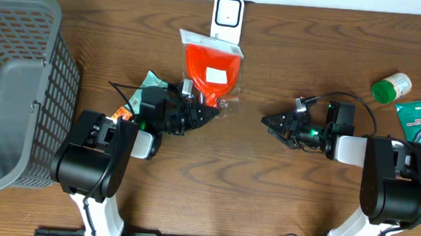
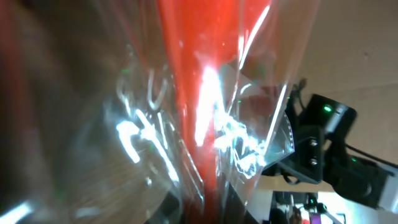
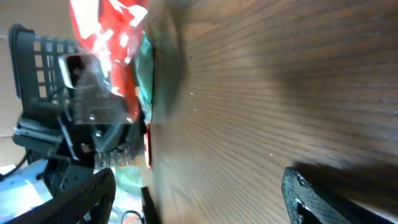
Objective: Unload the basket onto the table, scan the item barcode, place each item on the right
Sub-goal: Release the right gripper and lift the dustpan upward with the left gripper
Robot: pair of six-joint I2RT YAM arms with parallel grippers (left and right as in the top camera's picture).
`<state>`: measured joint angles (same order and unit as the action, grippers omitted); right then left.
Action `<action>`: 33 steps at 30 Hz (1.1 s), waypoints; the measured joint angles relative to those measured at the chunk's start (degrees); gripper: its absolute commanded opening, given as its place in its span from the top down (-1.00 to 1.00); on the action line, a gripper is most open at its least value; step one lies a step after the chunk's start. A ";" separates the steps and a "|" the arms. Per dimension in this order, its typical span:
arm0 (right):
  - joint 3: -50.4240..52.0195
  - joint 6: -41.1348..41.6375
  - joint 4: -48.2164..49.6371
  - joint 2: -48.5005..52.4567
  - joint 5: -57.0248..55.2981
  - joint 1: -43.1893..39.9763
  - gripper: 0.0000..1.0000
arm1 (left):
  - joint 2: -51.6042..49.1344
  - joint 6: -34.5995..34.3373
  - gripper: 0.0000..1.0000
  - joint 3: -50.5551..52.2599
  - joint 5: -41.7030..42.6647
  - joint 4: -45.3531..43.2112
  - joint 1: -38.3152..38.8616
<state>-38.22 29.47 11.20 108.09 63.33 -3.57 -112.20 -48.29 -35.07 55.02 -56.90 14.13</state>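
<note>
Red stuff fills the clear bag. The left gripper pinches its corner tight; the right gripper is wide open, holding nothing.

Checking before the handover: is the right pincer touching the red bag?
Apart. The overhead view shows a strip of bare table between the open right pincer and the red bag.

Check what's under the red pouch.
The white scanner pokes out past the top edge of the red pouch; its lower end is covered. The left gripper pinches the pouch's lower corner. Anything else beneath is hidden.
</note>
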 measured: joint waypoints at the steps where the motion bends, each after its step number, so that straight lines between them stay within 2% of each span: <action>1: 0.00 -0.46 -0.28 -0.07 -0.02 0.00 -0.74 | 0.02 0.11 0.85 -0.17 1.09 -0.90 0.00; 6: -0.09 -1.90 -1.44 -0.46 -0.13 0.02 -0.81 | -0.02 -0.37 0.86 -0.70 8.50 -10.97 0.00; 9: -0.26 -2.71 -2.14 -0.59 -0.22 0.04 -0.84 | -0.07 -2.47 0.85 -0.98 14.36 -23.43 -0.04; 12: -0.37 -3.50 -2.60 -0.66 -0.15 0.04 -0.84 | -0.04 -5.20 0.86 -1.14 18.99 -31.69 -0.20; 20: -0.37 -4.85 -3.13 -0.81 -0.15 0.04 -0.86 | 0.11 -8.48 0.86 -1.20 28.20 -32.89 -0.28; 33: -1.05 -7.13 -6.67 -1.36 -0.92 0.04 -0.87 | 3.67 -8.48 0.85 -1.20 30.95 -32.89 -1.53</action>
<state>-39.27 22.35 4.54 106.74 62.41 -3.53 -108.53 -56.77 -36.27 85.97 -89.80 12.60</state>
